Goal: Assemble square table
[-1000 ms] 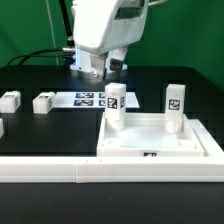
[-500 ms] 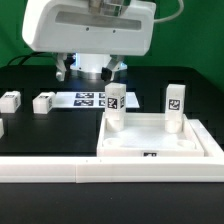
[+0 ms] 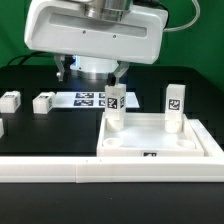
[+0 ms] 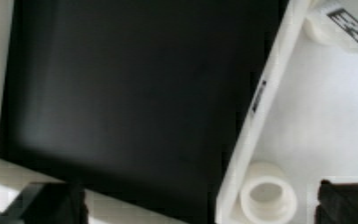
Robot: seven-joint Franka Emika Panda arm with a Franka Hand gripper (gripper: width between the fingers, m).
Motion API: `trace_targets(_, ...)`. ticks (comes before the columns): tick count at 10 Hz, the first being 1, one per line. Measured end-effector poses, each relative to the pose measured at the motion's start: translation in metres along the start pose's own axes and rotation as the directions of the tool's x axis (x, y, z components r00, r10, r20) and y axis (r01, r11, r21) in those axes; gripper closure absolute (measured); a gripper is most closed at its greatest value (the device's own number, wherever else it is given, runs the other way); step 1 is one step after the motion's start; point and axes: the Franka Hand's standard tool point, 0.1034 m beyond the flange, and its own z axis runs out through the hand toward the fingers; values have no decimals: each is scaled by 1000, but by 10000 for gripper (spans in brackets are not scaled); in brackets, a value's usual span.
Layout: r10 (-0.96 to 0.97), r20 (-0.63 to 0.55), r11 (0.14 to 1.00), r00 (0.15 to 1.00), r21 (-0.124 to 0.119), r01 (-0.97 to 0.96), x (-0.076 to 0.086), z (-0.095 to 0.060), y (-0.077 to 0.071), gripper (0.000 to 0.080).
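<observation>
White plastic parts on a black surface point(image 3: 40, 135). At the exterior view's right, the square tabletop point(image 3: 160, 148), flat, raised rim up, just behind the long white rail point(image 3: 50, 172) that runs along the near edge. Upright on the tabletop, two tagged legs: the first leg point(image 3: 115, 104) at the far corner on the exterior view's left, the second leg point(image 3: 174, 108) at the far corner on the exterior view's right, each with its black-and-white tag towards the camera. Well apart from the tabletop, towards the exterior view's left, three loose leg pieces lying on the surface: the middle block point(image 3: 43, 101), the outer block point(image 3: 10, 100) and the cropped block point(image 3: 1, 127), cut by the frame edge. Between the middle block and the first leg, the marker board point(image 3: 85, 98), flat.

Under the bulky white arm housing point(image 3: 95, 30), the pincer point(image 3: 96, 73), hanging just above the first leg and slightly to the exterior view's left of it. Spread wide: in the wrist view, dark fingers point(image 4: 51, 205) far apart at the frame edge, nothing clamped between them. Lower down in that view, a round, empty corner socket of the tabletop point(image 4: 265, 190), nearer one finger than the other. Beyond it, mostly black surface, with a white edge running diagonally across.
</observation>
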Motion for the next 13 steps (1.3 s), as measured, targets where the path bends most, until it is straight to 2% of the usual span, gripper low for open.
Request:
trace_targets(2,1,21,998,1000,55,-2,-28,15,37,150)
trace_targets(3,6,33,997,999,72,-9,-40,24,53,150)
trace_targets(4,18,51,997,999,78,-21,-53,34,66,150)
trace_targets(5,38,60,996,998,76,-42,-60,38,77,150)
trace_targets(6,34,50,997,998,72,-37,-55,35,75,150)
trace_targets(7,-1,7,998,1000,62,1,-39,27,60,150)
trace_targets(10,3,15,998,1000,68,-4,-43,31,62,150)
trace_targets(11,41,24,996,999,73,-43,-53,37,67,150)
trace_targets(13,92,63,992,994,86,-97,-85,55,59,150)
